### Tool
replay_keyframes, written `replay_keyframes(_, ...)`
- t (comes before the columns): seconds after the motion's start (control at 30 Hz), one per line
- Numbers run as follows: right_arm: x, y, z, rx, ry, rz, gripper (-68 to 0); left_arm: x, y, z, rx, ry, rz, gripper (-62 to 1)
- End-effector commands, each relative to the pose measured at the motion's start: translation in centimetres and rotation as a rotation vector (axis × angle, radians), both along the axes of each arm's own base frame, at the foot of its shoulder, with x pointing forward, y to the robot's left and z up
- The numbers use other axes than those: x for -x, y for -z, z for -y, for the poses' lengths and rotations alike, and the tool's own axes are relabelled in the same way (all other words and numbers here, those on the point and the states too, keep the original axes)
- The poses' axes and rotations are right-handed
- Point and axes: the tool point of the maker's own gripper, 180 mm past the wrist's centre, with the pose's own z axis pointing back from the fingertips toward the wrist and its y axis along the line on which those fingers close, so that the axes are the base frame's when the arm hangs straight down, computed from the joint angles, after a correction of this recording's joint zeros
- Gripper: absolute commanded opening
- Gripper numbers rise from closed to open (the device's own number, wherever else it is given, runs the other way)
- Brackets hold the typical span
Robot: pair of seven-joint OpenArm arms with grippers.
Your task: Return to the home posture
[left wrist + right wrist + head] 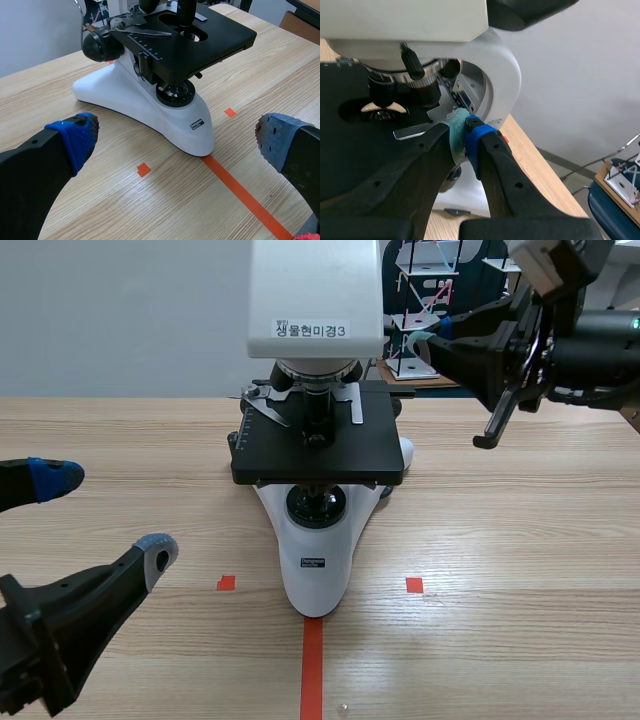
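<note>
Left claw (pixel 105 515) low over surface (pixel 520 540), wide open, empty, short of microscope (pixel 318 570). Right claw (pixel 465 134) high beside it, pads together, nothing held; both look free to retract.

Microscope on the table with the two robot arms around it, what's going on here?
Nothing is being held. The white and black microscope stands in the middle of the wooden table. The left gripper is open and low, in front and to the left of the base, apart from it. The right gripper is shut on nothing, raised close beside the microscope's curved arm. Whether it touches cannot be told.
</note>
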Motion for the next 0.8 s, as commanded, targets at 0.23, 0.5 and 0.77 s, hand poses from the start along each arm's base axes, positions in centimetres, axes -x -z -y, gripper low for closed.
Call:
replay_keyframes(0.23,5.5,-0.9,5.7,-0.151,0.214,0.095,-16.8,-0.1,-0.7,0.3,0.021,0.007,0.021,1.4)
replay_keyframes(0.5,12.3,0.1,7.7,-0.167,0.283,0.046,-4.6,-0.1,-0.7,0.3,0.021,0.007,0.021,1.4)
replay_keyframes(0.77,15.6,1.0,7.7,-0.172,0.286,-0.034,-3.6,-0.1,-0.7,0.3,0.021,0.007,0.021,1.4)
